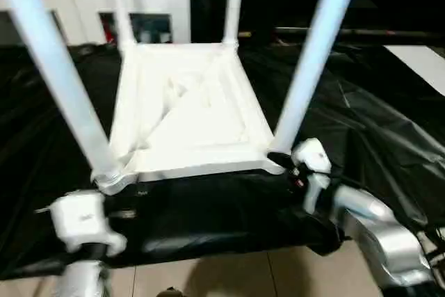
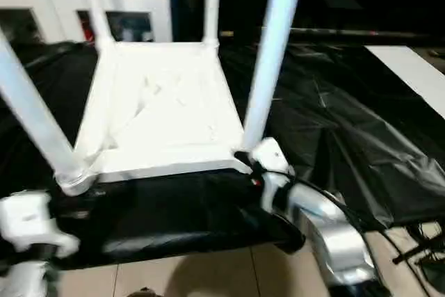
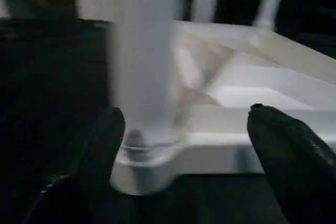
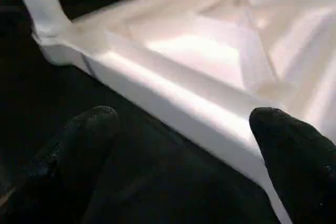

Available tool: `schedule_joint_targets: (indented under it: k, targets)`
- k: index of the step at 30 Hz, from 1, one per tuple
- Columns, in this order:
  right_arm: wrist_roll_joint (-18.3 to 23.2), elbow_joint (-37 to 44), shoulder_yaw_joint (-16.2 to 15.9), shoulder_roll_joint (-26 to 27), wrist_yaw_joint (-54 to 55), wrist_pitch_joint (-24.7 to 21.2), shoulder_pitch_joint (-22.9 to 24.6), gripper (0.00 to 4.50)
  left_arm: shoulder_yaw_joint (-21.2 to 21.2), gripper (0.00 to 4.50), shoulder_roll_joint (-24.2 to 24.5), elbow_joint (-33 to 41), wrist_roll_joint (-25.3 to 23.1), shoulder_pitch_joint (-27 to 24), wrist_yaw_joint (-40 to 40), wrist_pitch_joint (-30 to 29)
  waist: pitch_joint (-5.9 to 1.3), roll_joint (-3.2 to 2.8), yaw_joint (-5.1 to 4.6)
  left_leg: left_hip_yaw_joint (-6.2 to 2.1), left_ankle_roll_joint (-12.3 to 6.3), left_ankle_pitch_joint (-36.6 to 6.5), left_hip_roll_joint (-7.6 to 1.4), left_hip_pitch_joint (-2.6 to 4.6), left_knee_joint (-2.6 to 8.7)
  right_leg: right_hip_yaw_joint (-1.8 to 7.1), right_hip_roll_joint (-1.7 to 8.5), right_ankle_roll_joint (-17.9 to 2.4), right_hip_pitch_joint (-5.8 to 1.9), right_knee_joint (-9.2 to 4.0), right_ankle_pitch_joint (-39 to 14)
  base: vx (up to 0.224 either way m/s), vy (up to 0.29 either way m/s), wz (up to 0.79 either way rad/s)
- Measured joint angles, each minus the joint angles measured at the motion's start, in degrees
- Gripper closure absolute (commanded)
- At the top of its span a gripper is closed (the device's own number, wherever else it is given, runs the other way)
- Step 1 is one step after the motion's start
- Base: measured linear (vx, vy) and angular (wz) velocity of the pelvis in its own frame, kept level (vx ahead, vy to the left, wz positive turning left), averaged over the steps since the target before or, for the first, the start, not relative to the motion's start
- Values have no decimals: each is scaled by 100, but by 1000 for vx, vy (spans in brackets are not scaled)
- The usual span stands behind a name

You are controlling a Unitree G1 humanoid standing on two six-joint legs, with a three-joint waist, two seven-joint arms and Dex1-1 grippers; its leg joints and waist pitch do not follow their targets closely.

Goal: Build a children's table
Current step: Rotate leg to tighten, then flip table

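Now: both grippers spread wide, empty, at the near edge of the upturned table.

Left gripper (image 3: 184, 145) flanks the near-left leg (image 3: 142, 56) at its rounded socket; right gripper (image 4: 184, 145) faces the near rim. Tabletop (image 1: 188, 109) lies ribbed side up on crinkled black sheeting (image 1: 361, 116), likely so the four smooth white tapered legs stand in their sockets.
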State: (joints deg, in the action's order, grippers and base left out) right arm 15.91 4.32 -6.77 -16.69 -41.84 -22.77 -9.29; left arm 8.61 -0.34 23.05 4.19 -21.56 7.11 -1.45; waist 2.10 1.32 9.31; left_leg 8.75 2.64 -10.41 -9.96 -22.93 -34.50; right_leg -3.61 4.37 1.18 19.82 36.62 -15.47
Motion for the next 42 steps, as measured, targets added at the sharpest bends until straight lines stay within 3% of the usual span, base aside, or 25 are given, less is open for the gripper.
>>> schedule_joint_targets:
  k: [4, 6, 10, 13, 22, 42]
  targets:
    - [35, -24, -52, 85, -20, 67, -33, 0, 131, 4, 281, -119, 122, 609, 54, -122, 5, -10, 78, 1, 4, 2, 0, 1, 1, 2, 0, 18, -1, -7, 20, 0, 0, 0]
    - [35, -53, -69, 155, -29, 70, -99, 0, 196, 4, 462, -335, 227, 1089, 156, -214, 5, -20, 54, 3, 9, 6, 0, 5, 3, 7, 0, 16, 3, -7, 37, 0, 0, 0]
    - [20, -67, -93, 107, -69, 74, -116, 0, 289, 4, 639, -820, 335, 1548, 255, -293, 10, -35, 29, 12, 11, 6, 1, 9, 3, 16, -1, 22, 1, -19, 59, 0, 0, 0]
    - [31, -62, -303, 136, -182, 63, -159, 0, 347, 4, 793, -1219, 333, 1958, 250, -545, 9, -54, 20, 14, 12, 7, 1, 11, 3, 20, -1, 22, 2, -20, 72, 0, 0, 0]
    - [169, -69, -354, 63, -448, -48, -195, 0, 526, 4, 806, -1560, 348, 2121, -126, -1122, 7, -41, 29, 21, 10, 9, 0, 7, 4, 25, -1, 22, 3, -36, 77, 0, 0, 0]
    - [170, -234, -504, 132, -500, 50, -266, 0, 794, 171, 530, -1419, 1078, 2212, -235, -1446, 5, -20, 43, 24, 8, 10, -1, 6, 8, 27, -1, 22, 4, -41, 77, 0, 0, 0]
